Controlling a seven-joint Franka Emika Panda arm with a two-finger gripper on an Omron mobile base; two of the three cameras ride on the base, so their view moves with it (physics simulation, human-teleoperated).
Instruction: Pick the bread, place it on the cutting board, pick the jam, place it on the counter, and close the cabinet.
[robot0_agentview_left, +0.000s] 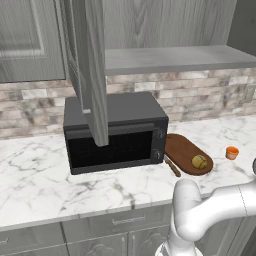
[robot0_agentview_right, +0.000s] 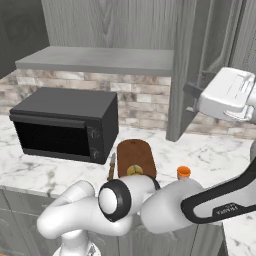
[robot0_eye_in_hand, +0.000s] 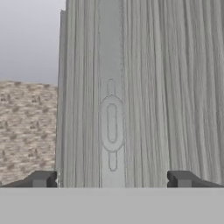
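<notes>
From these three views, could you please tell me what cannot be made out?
- Bread: in the right base view, partly hidden behind the arm.
- Jam: too small to read any label.
- Cutting board: in the right base view, near end hidden by the arm.
- Gripper: whether it touches the cabinet door is unclear.

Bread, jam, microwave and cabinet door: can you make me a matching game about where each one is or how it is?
Things:
1. bread
2. jam
3. microwave
4. cabinet door

Places or states:
A. standing on the white marble counter, to the right of the board
B. swung open, with the robot's gripper facing it
C. lying on the dark oval cutting board
D. black box sitting below the grey shelf

Right pairs: 1-C, 2-A, 3-D, 4-B
</notes>
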